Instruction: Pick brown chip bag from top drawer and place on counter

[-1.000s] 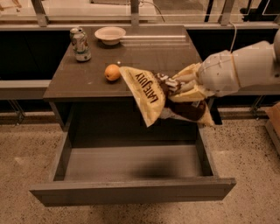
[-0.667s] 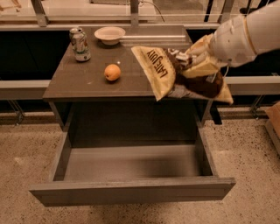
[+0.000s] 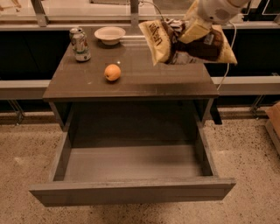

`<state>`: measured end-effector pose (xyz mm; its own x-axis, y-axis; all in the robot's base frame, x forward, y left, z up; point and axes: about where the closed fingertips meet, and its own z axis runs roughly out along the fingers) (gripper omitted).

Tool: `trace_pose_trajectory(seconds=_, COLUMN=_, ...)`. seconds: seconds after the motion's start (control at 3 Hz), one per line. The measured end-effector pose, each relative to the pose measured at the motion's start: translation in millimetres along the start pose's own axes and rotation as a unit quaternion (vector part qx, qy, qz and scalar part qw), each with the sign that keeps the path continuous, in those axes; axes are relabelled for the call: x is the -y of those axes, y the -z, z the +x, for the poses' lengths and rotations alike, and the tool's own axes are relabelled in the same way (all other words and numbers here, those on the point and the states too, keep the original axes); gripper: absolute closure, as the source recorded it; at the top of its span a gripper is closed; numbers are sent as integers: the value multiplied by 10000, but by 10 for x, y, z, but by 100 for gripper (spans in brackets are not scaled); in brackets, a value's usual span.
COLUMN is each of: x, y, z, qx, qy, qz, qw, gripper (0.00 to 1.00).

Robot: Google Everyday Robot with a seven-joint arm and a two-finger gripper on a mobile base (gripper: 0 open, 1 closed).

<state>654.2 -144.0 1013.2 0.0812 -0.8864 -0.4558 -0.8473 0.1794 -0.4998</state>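
The brown chip bag hangs in the air over the right rear part of the counter, its cream-tan end with lettering turned to the left. My gripper is shut on the bag's middle, with the white arm coming in from the top right. The top drawer stands pulled fully out below the counter, and its grey inside holds nothing.
On the counter are an orange left of centre, a soda can at the rear left and a white bowl at the rear. A pale ledge with metal posts runs behind. A brown box sits at the right edge.
My gripper has lifted the chip bag up and back, from just above the counter's front right edge to higher over its rear right part. The drawer and the counter items stayed put.
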Motion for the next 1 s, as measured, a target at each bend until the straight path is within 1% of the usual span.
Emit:
trace_pose_trajectory(seconds=0.33, x=339, y=-523, z=-503, qx=-100, qy=339, qz=119, qw=9993, gripper=100)
trace_pose_trajectory(seconds=0.67, x=796, y=-1170, z=-1010, qx=25, qy=436, qz=447, qw=9980, gripper=98)
trace_pose_trajectory(seconds=1.0, x=992, y=-1573, z=-1108, qx=31, qy=256, qz=556, qw=9981, gripper=76)
